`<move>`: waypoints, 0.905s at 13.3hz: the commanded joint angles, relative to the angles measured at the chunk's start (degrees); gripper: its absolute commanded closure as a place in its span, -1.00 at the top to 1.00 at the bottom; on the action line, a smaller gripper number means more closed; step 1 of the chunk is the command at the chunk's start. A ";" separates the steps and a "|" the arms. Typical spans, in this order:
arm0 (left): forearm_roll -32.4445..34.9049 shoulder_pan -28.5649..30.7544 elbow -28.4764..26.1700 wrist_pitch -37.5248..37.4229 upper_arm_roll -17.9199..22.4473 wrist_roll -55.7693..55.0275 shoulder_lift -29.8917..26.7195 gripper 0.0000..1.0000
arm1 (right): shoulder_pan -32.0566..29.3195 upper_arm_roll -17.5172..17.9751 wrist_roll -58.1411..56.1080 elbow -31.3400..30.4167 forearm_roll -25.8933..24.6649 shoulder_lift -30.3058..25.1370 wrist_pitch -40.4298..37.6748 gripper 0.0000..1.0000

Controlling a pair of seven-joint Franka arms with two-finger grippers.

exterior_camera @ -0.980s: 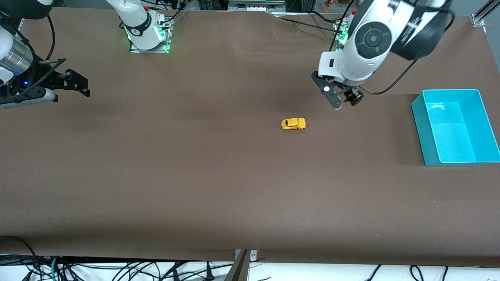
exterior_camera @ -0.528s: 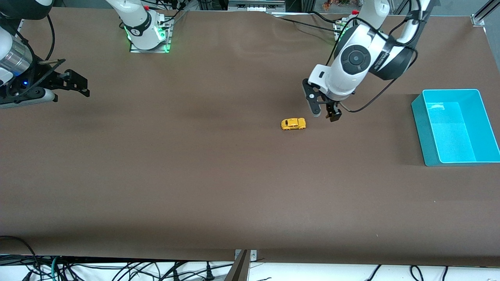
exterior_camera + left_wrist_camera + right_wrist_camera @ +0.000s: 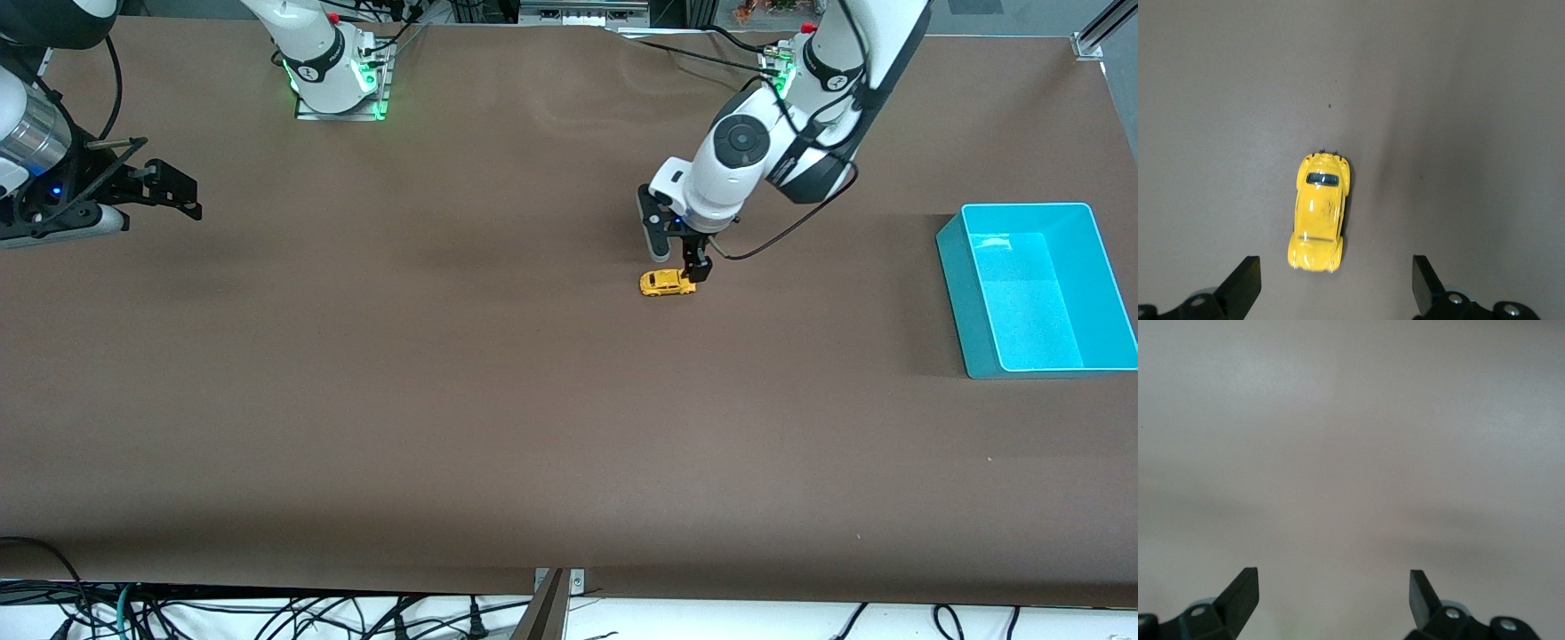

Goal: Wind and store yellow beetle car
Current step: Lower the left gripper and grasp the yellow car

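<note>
The yellow beetle car (image 3: 668, 283) stands on its wheels on the brown table, about midway along it. My left gripper (image 3: 677, 263) is open and hangs low over the car, its fingers apart and touching nothing. In the left wrist view the car (image 3: 1319, 212) lies just ahead of the gap between the open fingertips (image 3: 1245, 283). My right gripper (image 3: 182, 194) is open and empty, and waits over the right arm's end of the table. The right wrist view shows only bare table between its fingertips (image 3: 1241, 587).
A turquoise bin (image 3: 965, 293) stands at the left arm's end of the table. The arm bases (image 3: 338, 80) stand along the table's edge farthest from the front camera. Cables hang below the near edge.
My left gripper has come down and moved toward the right arm's end, from beside the car to just over it. The car and the right arm have not moved.
</note>
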 commanded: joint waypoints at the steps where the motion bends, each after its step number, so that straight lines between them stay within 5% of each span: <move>1: 5.30 -0.78 0.87 4.54 -0.03 -4.96 5.21 1.00 | 0.82 -0.24 0.83 1.97 -0.94 0.42 -1.92 1.00; 12: 19.97 -0.43 4.56 5.44 0.94 -12.53 11.46 0.95 | 0.56 -0.42 0.65 4.52 -0.94 1.13 -4.64 1.00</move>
